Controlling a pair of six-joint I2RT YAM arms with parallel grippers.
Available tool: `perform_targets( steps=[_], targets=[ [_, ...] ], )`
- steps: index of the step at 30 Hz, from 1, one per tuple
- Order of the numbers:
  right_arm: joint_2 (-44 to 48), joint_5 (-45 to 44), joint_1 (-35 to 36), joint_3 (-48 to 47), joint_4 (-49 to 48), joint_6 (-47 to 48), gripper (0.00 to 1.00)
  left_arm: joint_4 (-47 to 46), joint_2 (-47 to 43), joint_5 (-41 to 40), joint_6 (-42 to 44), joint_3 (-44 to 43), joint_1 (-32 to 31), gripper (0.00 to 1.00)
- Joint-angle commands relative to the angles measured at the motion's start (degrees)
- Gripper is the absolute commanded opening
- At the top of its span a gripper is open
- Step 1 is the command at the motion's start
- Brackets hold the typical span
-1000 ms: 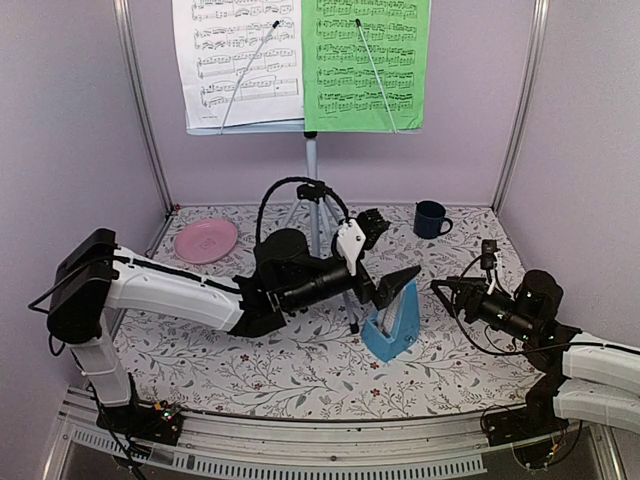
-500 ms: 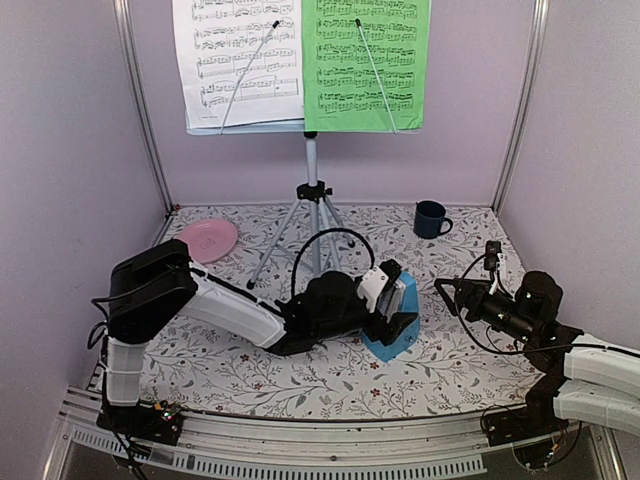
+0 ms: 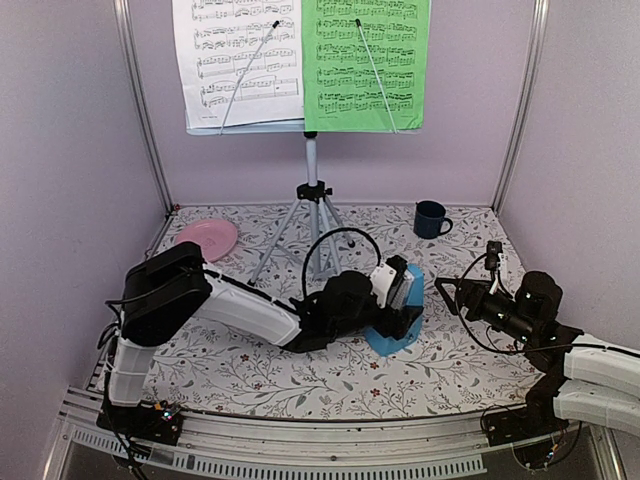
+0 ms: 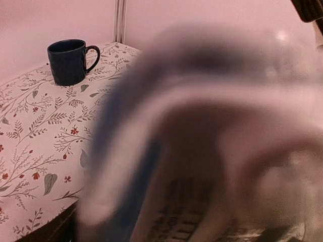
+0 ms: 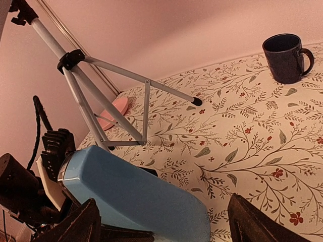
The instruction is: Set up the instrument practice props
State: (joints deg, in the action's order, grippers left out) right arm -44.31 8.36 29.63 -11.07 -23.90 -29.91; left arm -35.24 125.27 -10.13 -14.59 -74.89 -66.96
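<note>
Across the floral-patterned table, the largest prop is already up: the pale music stand on its silver tripod stands at the back, with a white sheet-music page and a green sheet-music page side by side on its desk under thin wire holders.

What is left to handle seems to be the small blue pyramid metronome, which stands at centre-right, in front of the tripod's legs and well apart from the dark blue mug and the pink plate. The white left arm lies low across the table and the left gripper straddles the metronome. The right wrist view shows one ribbed black finger against its side. The left wrist view is a blur of blue and grey, so I cannot tell whether the fingers are pinching it or only bracket it.

To do this well, the grip should sit low on the sloping body, square to two opposite faces, since a pyramid tends to squirt upward out of a high pinch. Lift little, keep it upright, and set it down clear of the tripod feet.

The right gripper hangs just beside, its fingers spread wide on nothing.
</note>
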Motion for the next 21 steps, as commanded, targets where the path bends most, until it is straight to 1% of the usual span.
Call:
perform_targets(
  steps=[1,3,4,7,10,12,15,18,21],
  targets=[
    [0.7,-1.0,0.2,0.3,0.6,-0.5,0.89,4.0,2.0,-1.2,-1.0,-0.6,-0.7,0.92],
    [0.9,-1.1,0.2,0.3,0.6,-0.5,0.89,2.9,1.9,-0.7,-0.5,0.1,-0.7,0.92],
    [1.0,-1.2,0.2,0.3,0.7,-0.5,0.89,1.4,1.6,-0.1,0.1,1.1,-0.7,0.91],
    [1.2,-1.2,0.2,0.5,0.8,-0.4,0.89,-7.2,-0.1,2.7,2.3,5.9,-0.7,0.87],
    [1.2,-1.2,0.2,0.7,0.9,-0.4,0.90,-14.8,-1.1,4.4,5.0,9.5,-0.6,0.86],
    [1.3,-1.1,0.2,0.7,1.0,-0.5,0.90,-17.0,-1.2,4.6,6.8,10.2,-0.5,0.86],
    [1.4,-1.3,0.2,0.7,1.0,-0.5,0.90,-17.9,-1.4,3.7,8.0,10.0,-0.5,0.83],
    [1.5,-1.3,0.2,0.6,1.0,-0.5,0.90,-19.4,-2.3,2.4,8.9,10.4,-0.5,0.77],
    [1.4,-1.1,0.2,0.9,1.1,-0.5,0.90,-20.5,-3.1,1.2,10.7,10.0,-0.4,0.66]
  ],
)
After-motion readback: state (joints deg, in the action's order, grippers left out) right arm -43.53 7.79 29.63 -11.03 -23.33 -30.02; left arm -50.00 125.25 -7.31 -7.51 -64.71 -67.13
